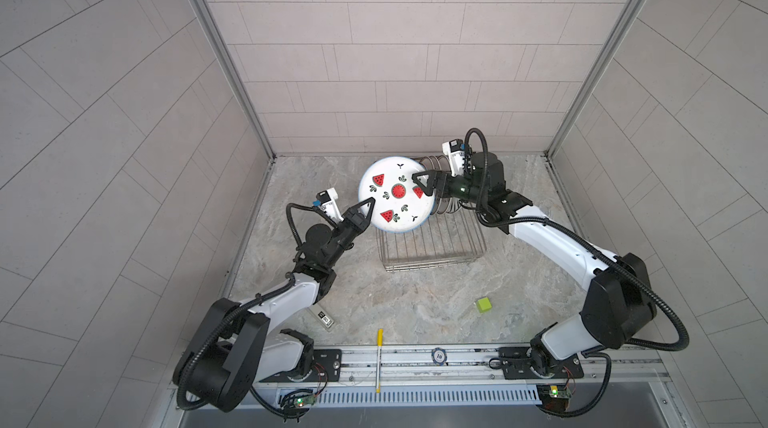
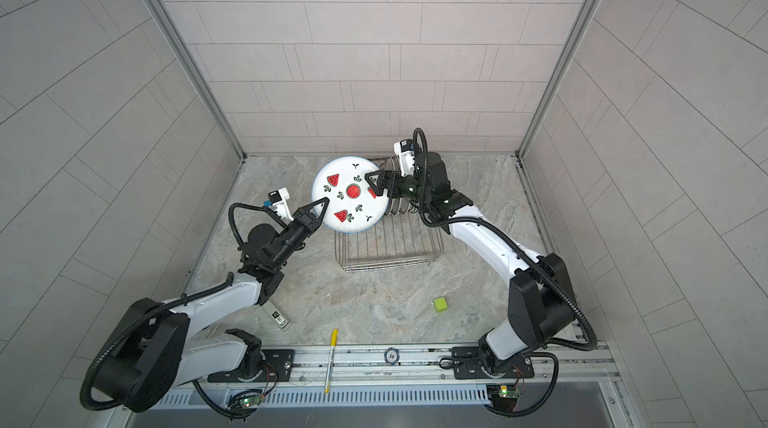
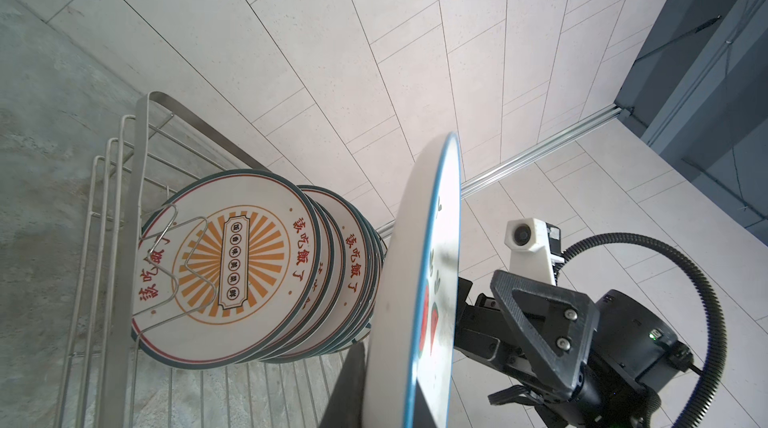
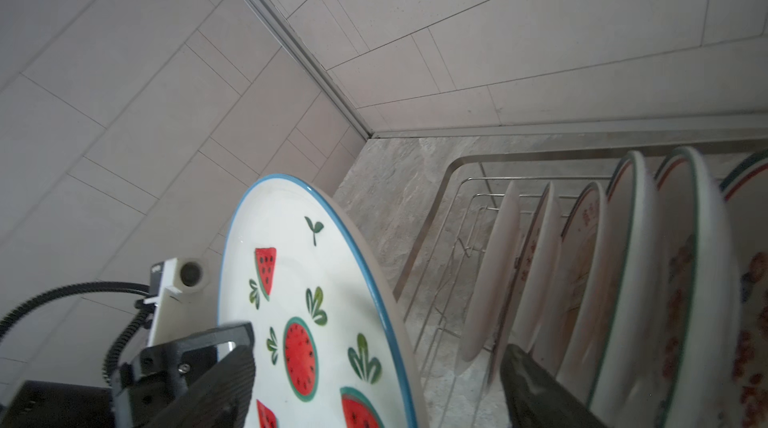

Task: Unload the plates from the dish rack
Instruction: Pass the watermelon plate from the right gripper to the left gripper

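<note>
The watermelon plate [image 1: 395,197] hangs over the left rear of the dish rack [image 1: 434,249]; the desk [image 1: 415,309] in front lies open, save a green cube [image 1: 483,304], a small printed tag and a yellow pen at the front edge.

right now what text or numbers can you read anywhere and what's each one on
"10": round chip on the front rail.
"該吃飯了": red, on the front sunburst plate in the dish rack.
That plate's centre label and the small tag on the table: too small to read.

Number 10 on the round chip [image 1: 439,355] on the front rail [image 1: 469,357], red Chinese characters 該吃飯了 around the front racked plate [image 3: 232,268], its small centre characters too fine to read, printed tag [image 1: 323,317] on the surface [image 1: 415,305] illegible
</note>
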Robot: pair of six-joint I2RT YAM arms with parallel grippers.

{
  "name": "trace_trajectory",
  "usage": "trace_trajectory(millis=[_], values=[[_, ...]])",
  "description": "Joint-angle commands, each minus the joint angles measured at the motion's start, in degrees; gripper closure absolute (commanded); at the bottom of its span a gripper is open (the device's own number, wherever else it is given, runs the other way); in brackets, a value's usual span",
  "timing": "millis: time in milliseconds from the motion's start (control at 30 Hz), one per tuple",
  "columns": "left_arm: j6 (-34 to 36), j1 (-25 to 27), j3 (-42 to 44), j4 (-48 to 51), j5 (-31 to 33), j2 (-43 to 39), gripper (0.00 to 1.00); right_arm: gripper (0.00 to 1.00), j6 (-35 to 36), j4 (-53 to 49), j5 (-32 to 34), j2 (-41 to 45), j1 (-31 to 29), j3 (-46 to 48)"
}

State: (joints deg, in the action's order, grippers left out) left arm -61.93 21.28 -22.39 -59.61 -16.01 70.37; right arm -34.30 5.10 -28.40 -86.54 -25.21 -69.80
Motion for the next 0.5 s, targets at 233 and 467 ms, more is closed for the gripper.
trace_trajectory(millis=[233, 467], values=[[-1.6, -2.0, 0.1, -7.2, 3.0, -3.6, 1.0, 0.01, 6.9, -4.3, 15.7, 9.0, 0.1, 2.8], [-1.6, -5.8, -0.1, 0.8, 7.5, -7.2, 1.0, 0.0, 11.4, -8.5, 20.6, 12.2, -1.2, 1.5]])
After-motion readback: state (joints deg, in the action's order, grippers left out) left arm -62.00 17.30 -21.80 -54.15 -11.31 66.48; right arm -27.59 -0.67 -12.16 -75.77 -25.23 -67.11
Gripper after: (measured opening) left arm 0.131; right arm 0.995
